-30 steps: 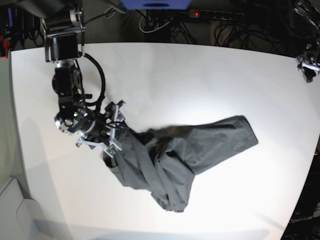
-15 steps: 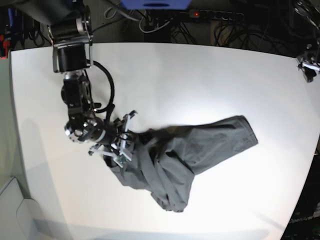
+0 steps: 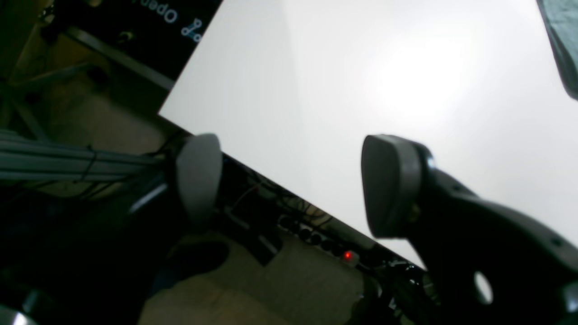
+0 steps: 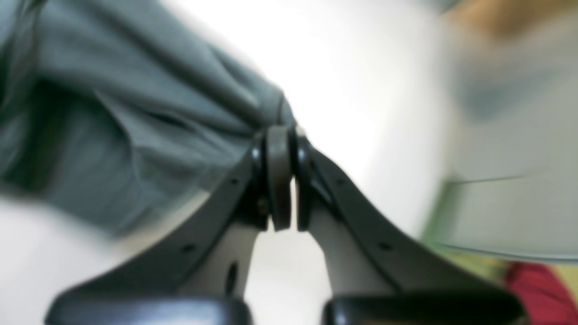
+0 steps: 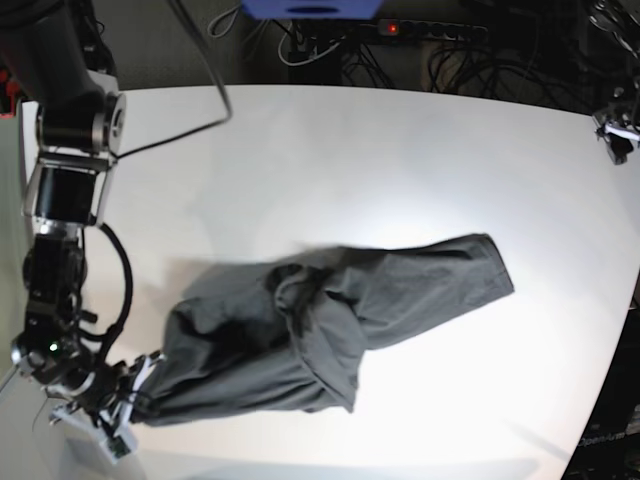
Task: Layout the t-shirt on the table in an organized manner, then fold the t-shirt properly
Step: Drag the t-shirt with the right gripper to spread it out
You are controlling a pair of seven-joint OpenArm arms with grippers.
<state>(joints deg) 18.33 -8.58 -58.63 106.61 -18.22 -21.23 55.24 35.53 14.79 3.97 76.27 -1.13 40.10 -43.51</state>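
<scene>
The right gripper (image 5: 135,405), its jaws now pinched tight on an edge of the dark charcoal-grey cloth t-shirt (image 5: 330,320), has dragged that edge from the middle of the large white smooth-topped table (image 5: 400,160) out toward the table's near corner. The crumpled garment now lies wider across the table, a start on laying it out. The left gripper (image 3: 289,185) hangs empty with jaws apart over the table's far edge.

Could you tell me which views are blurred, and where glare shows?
Right wrist: t-shirt and background smeared, gripper fairly sharp. Left wrist: soft, bright patch on the table. Base: sharp, with glare mid-table and curved edges.
</scene>
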